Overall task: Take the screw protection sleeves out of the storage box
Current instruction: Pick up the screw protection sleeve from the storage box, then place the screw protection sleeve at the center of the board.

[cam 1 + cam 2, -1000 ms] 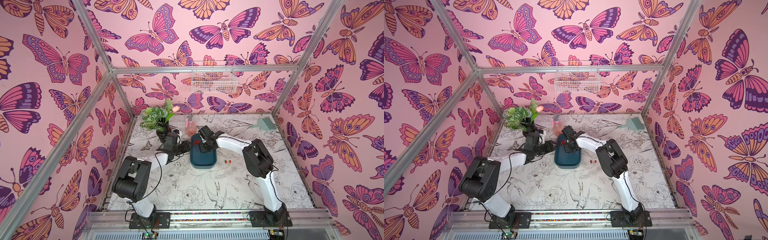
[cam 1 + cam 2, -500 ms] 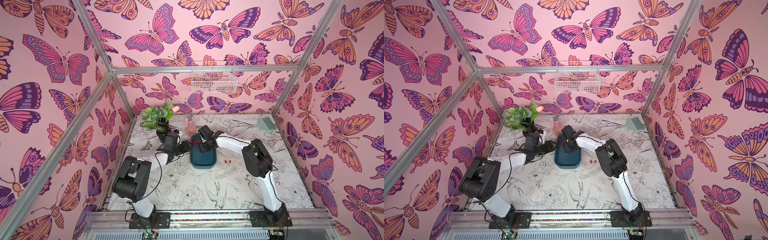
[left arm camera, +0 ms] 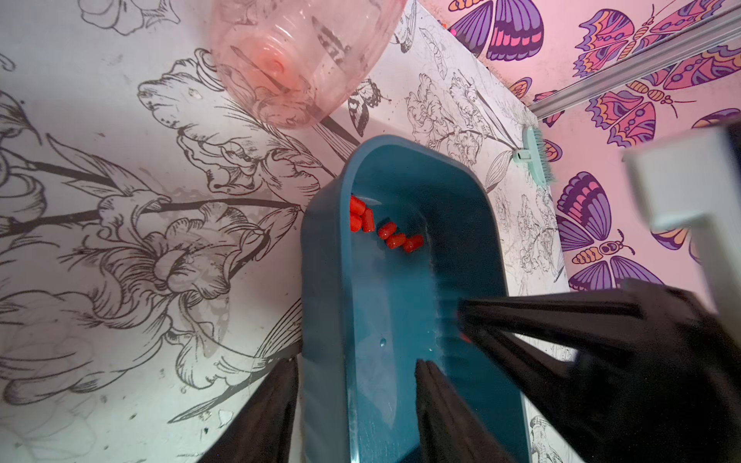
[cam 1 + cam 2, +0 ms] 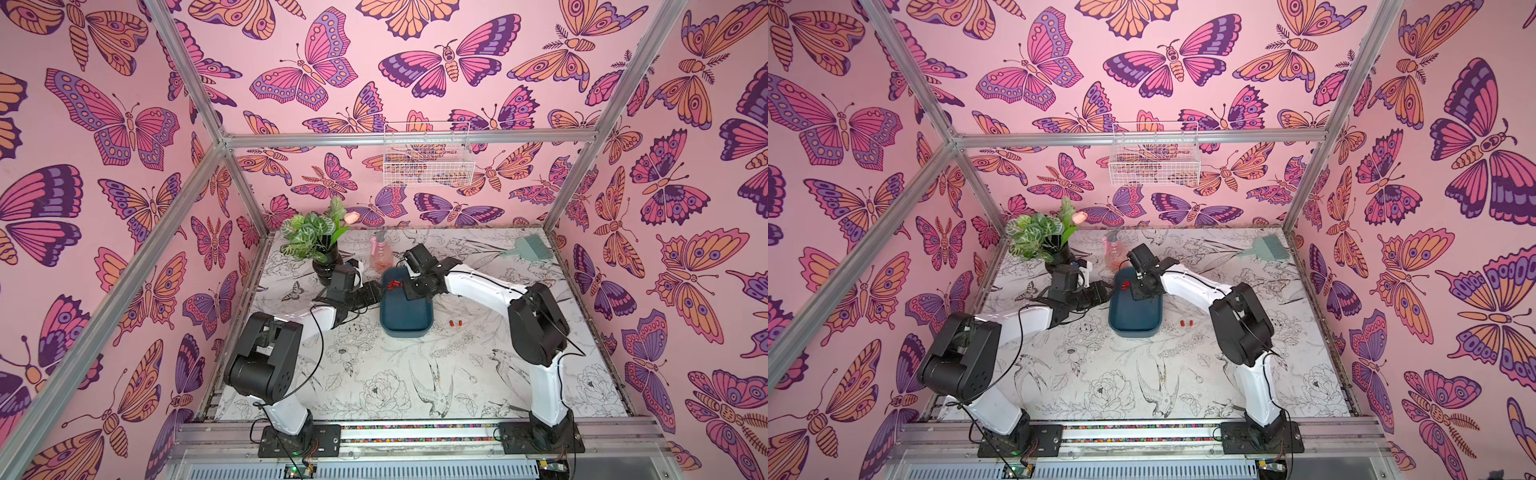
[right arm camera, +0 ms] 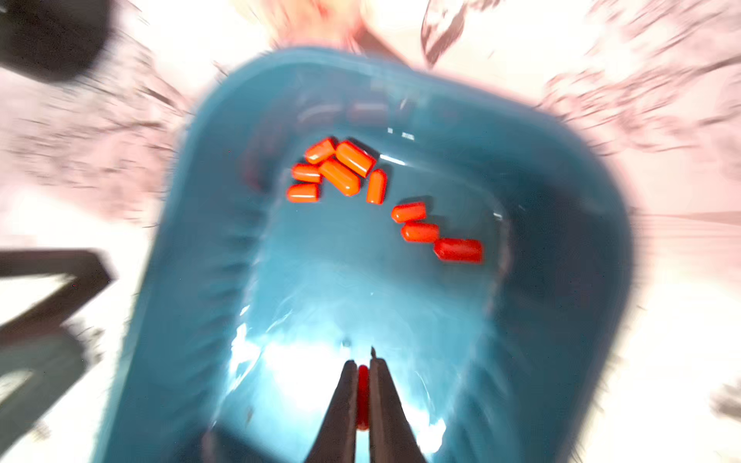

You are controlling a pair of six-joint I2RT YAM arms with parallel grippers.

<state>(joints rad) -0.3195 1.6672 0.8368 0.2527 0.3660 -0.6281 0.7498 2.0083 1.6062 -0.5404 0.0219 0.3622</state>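
The teal storage box [image 4: 405, 309] [image 4: 1136, 309] lies mid-table. Several red screw protection sleeves [image 5: 341, 172] [image 3: 381, 226] [image 4: 392, 284] cluster at its far end. Two more sleeves [image 4: 455, 322] [image 4: 1185, 323] lie on the table to the box's right. My right gripper [image 5: 363, 362] hangs inside the box [image 5: 561, 200], shut on one red sleeve [image 5: 363, 395] pinched between its fingers. My left gripper [image 3: 357, 362] is part open across the left wall of the box [image 3: 324, 320], with one finger outside it and one inside.
A potted plant [image 4: 311, 237] and a pink spray bottle [image 4: 380, 253] [image 3: 296, 60] stand just behind the box. A teal brush [image 4: 530, 247] lies at the back right. A white wire basket [image 4: 428, 158] hangs on the back wall.
My right gripper has shifted slightly over the box's far end. The left arm and the box have stayed where they were.
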